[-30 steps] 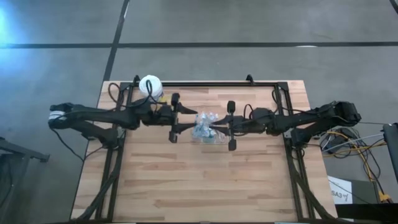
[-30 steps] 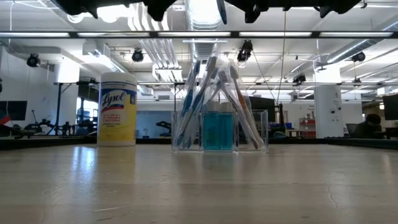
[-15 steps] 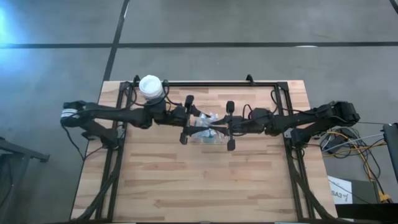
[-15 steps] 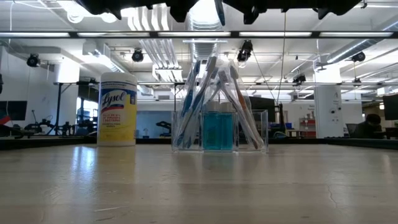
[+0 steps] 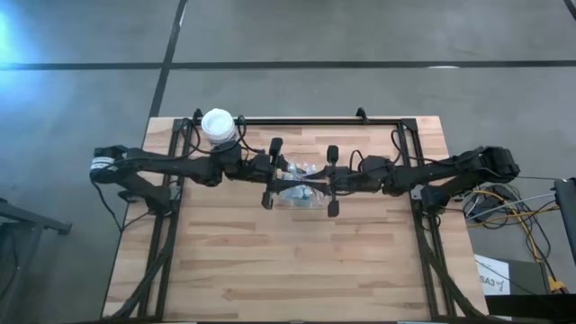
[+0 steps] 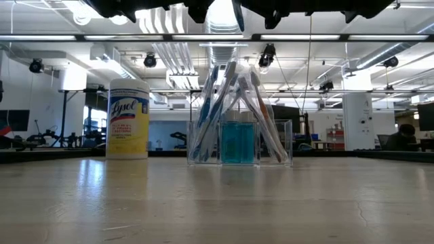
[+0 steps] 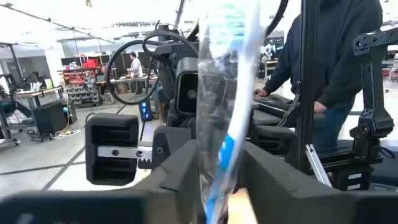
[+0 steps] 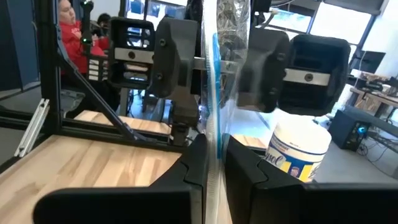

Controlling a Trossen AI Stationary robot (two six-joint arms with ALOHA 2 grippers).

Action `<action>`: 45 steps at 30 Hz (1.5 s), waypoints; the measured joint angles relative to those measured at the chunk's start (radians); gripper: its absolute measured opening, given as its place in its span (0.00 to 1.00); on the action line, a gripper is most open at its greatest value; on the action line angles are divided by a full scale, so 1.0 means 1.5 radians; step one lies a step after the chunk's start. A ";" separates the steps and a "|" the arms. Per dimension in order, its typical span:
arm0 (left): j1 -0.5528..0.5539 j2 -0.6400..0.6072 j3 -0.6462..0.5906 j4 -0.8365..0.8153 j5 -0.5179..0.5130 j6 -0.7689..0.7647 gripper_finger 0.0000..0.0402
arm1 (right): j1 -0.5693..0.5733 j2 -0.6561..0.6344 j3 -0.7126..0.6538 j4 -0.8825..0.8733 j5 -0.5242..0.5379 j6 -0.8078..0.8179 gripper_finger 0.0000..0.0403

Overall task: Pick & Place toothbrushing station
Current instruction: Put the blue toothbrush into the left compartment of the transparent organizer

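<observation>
Stretching under both my arms was the wooden table, light butcher-block planks inside a black frame, set on a grey concrete floor. Level across it, the room behind was a wide workshop with ceiling lights and ducts; through my left wrist camera a person in a dark hooded top stood just beyond the table, and through my right wrist camera another person in red was farther off.

Next in size came the yellow canister with its white lid, standing near the back edge, just beside my left arm and left of the station; it blocked nothing between my pincers.

At mid-table stood the toothbrushing station: a clear holder with a blue block in its middle and blue-and-white toothbrushes leaning together into a peak.

My left gripper and right gripper faced each other over that peak, from its left and its right. My right fingers were closed on a clear-wrapped brush that rose straight up between them. My left fingers sat close on either side of a clear-wrapped brush too; whether they pinched it I could not tell.
</observation>
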 joint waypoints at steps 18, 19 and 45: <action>-0.001 -0.041 -0.002 -0.109 0.028 0.015 0.06 | -0.004 -0.040 0.000 0.002 0.002 0.035 0.20; -0.001 -0.048 -0.002 -0.127 0.027 0.021 0.06 | -0.004 -0.045 -0.002 -0.001 0.003 0.036 0.22; -0.003 -0.620 -0.331 -0.326 -0.075 -0.027 0.06 | -0.008 -0.572 -0.336 -0.069 -0.002 0.047 0.03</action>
